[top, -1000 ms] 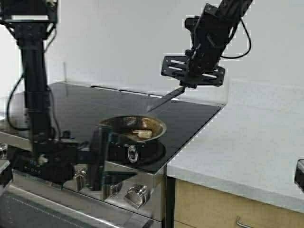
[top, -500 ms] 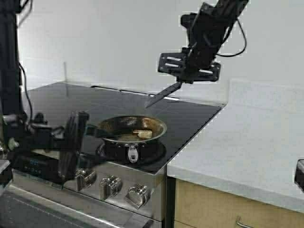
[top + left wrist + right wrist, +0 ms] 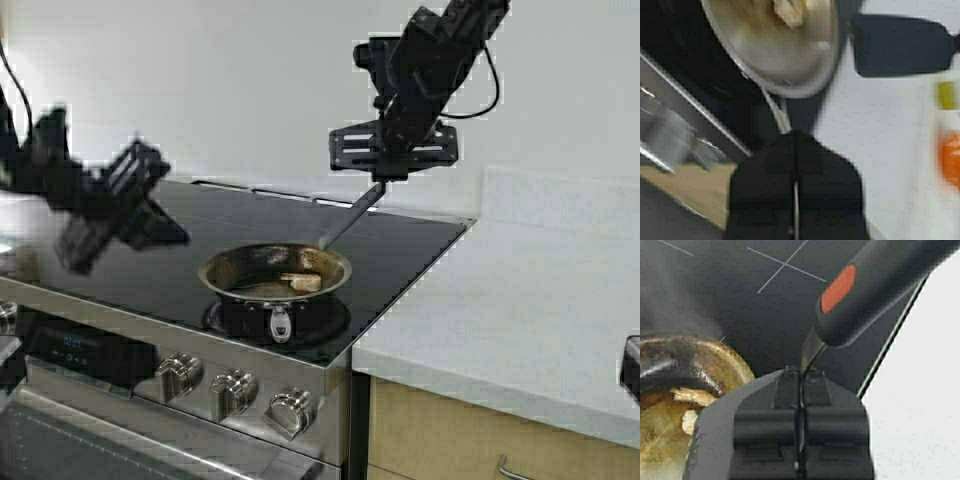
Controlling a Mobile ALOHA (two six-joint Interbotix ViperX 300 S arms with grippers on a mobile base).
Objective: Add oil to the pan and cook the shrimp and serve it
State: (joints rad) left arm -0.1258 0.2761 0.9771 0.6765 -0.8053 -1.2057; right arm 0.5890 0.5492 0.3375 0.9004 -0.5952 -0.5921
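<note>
At the far left, the left end effector [image 3: 110, 205] moves through the air over the edge of the desk [image 3: 260, 215], a black glass stovetop, well apart from the pan [image 3: 275, 262]. In its wrist view the two fingers [image 3: 765, 185] look pressed together with only a thin seam between them and nothing in the grip. It is moving away from the pan.

The pan sits on a front burner, its short handle [image 3: 776, 107] pointing towards the knobs [image 3: 232, 392]. The shrimp [image 3: 300, 282] lies inside it, right of centre, on the browned bottom. The oil cannot be picked out in any view.

Above and behind the pan, the right end effector [image 3: 385, 178] is closed on a spatula [image 3: 345, 218], pinching the thin metal piece at the end of its black handle [image 3: 865, 285]. The tool slants down so its far end reaches the pan's back rim, probably about to be carried away from the pan. A white counter [image 3: 500, 300] lies to the right.

The handle has an orange-red oval but no lettering. The stove's small display [image 3: 75, 350] cannot be read.
</note>
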